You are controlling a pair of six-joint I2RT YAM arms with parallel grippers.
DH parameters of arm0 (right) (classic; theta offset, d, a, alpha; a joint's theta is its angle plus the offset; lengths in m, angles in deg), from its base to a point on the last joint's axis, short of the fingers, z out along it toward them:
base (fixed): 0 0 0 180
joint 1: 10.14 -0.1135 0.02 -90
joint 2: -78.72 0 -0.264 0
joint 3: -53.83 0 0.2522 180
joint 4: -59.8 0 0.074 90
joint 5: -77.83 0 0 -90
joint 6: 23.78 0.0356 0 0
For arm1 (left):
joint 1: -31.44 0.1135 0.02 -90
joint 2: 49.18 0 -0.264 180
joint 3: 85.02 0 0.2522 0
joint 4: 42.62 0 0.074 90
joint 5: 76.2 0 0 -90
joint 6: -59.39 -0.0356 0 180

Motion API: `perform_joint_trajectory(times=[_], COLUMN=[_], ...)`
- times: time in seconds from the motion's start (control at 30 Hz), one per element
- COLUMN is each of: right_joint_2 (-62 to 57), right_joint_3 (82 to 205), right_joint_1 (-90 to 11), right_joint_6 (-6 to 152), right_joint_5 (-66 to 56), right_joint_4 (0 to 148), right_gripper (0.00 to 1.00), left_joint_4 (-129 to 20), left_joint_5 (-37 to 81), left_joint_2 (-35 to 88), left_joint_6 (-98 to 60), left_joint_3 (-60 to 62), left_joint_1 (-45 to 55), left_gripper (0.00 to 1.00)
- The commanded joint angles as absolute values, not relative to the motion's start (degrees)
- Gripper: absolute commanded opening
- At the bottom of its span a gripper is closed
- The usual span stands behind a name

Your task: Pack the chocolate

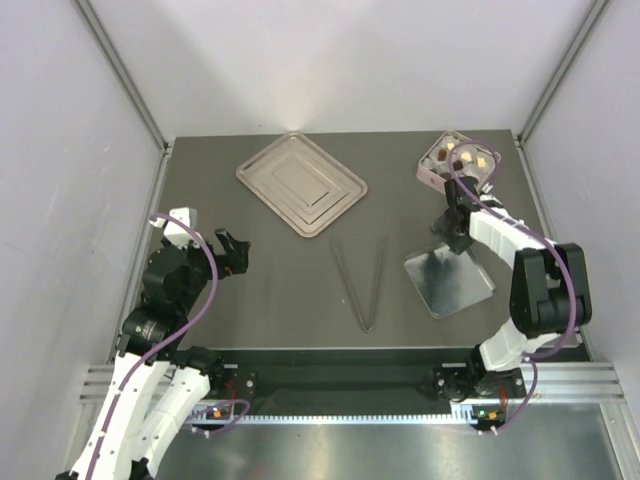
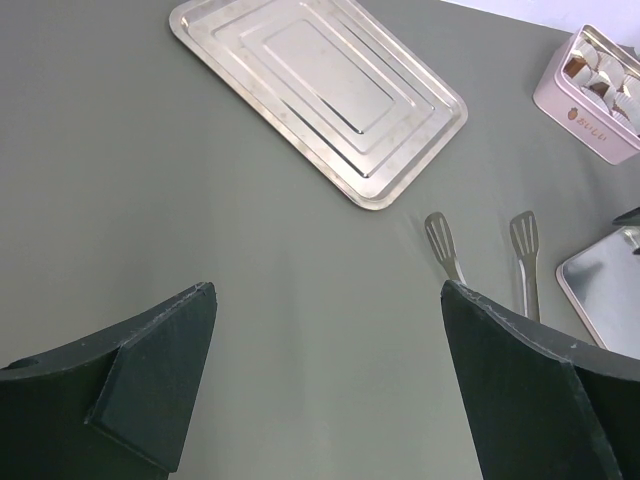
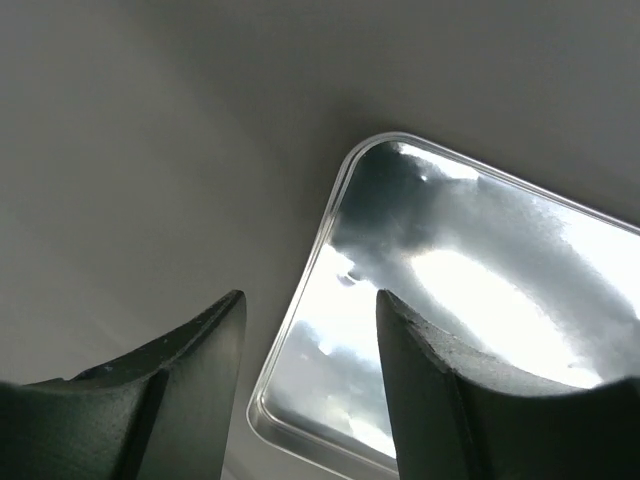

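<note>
The chocolate (image 1: 461,156) is a few tiny dark brown and pale cream pieces in the white cups of the pink box (image 1: 432,175) at the far right. The box also shows in the left wrist view (image 2: 590,115), with a brown piece (image 2: 575,66) in it. My right gripper (image 1: 457,238) is open and empty; in the right wrist view (image 3: 310,300) it hangs over a corner of the shiny metal lid (image 3: 480,290). My left gripper (image 1: 232,250) is open and empty over bare table at the left, which the left wrist view (image 2: 328,290) confirms.
A stepped metal tray (image 1: 301,184) lies at the far middle, and it shows in the left wrist view (image 2: 320,90). Metal tongs (image 1: 362,280) lie in the middle, tips towards the back (image 2: 440,235). The shiny lid (image 1: 450,285) lies flat at the right, in front of the pink box.
</note>
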State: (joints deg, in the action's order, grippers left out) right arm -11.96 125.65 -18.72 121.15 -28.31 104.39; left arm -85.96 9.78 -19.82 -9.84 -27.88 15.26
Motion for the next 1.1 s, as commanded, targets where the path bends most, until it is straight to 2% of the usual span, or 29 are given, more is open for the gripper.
perform_joint_trajectory(times=[0.0, 0.4, 0.6, 0.63, 0.7, 0.73, 0.77, 1.07], right_joint_2=[-14.6, -23.1, -28.1, -28.6, -29.2, -29.2, -29.0, -16.3], right_joint_3=[129.6, 132.1, 134.5, 134.6, 135.2, 135.6, 135.8, 139.0], right_joint_1=[-17.3, -15.5, -14.2, -13.7, -13.3, -13.0, -12.8, -12.2], right_joint_6=[124.2, 126.2, 123.3, 122.8, 121.0, 120.2, 119.5, 108.0], right_joint_5=[-24.9, -21.7, -17.9, -17.4, -16.1, -15.5, -15.2, -10.2], right_joint_4=[101.8, 102.6, 104.2, 104.2, 104.3, 104.3, 104.3, 104.1], right_gripper=[0.54, 0.50, 0.33, 0.25, 0.17, 0.05, 0.00, 0.00], left_joint_4=[-83.4, -83.4, -83.4, -83.3, -83.4, -83.4, -83.4, -83.3], left_joint_5=[8.8, 9.1, 8.6, 8.6, 8.6, 8.6, 8.5, 9.4], left_joint_2=[-20.4, -20.6, -21.6, -21.5, -21.4, -21.5, -21.4, -21.1], left_joint_6=[-9.8, -9.9, -9.9, -9.9, -9.9, -9.9, -9.8, -9.4], left_joint_3=[-28.2, -28.1, -28.2, -28.2, -28.2, -28.2, -28.2, -28.3], left_joint_1=[15.0, 14.9, 14.8, 14.8, 14.7, 14.7, 14.7, 14.1], left_gripper=[0.99, 0.99, 0.99, 0.99, 0.99, 0.99, 0.99, 0.99])
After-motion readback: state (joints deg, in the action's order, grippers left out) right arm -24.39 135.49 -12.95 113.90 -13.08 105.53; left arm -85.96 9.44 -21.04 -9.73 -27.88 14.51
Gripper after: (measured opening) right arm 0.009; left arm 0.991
